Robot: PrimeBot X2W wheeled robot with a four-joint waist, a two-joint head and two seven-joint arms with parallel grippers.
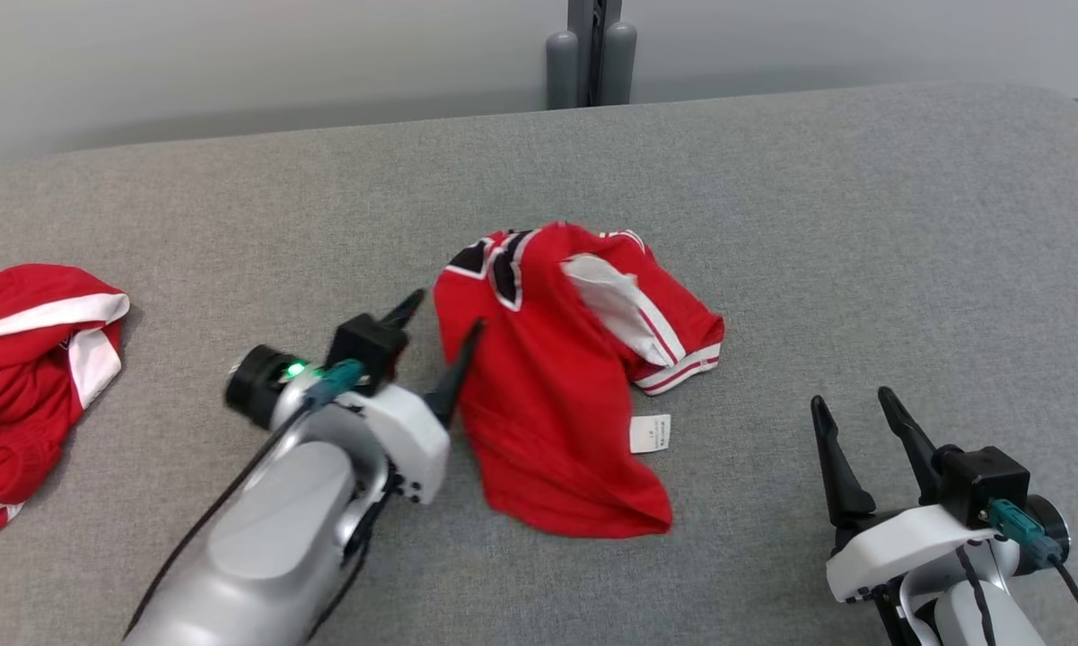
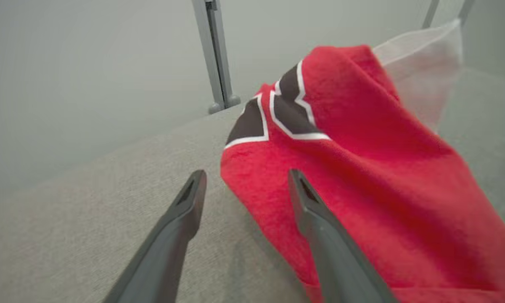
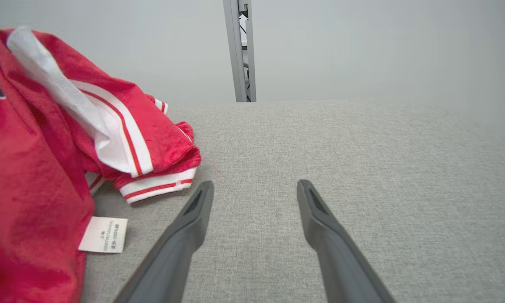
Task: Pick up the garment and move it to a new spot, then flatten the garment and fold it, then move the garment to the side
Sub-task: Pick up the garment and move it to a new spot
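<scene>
Grey fabric-covered table [image 1: 862, 224] spans the head view.

Task item: crumpled red jersey-type garment with white trim and a black-and-white print [image 1: 556, 404], lying mid-table and bunched higher at its far end.

Second red-and-white garment [image 1: 27, 377] is heaped at the table's left edge, well apart.

Left gripper [image 1: 447, 310] is at the jersey's left edge with jaws spread wide, gripping nothing. In the left wrist view one finger lies over red cloth and the other over bare table.

Right gripper [image 1: 851, 399] is at lower right, fingers also apart and empty, clear of the cloth.

Small white care label [image 1: 651, 433] sticks out on the garment's right side, flat on the table.
</scene>
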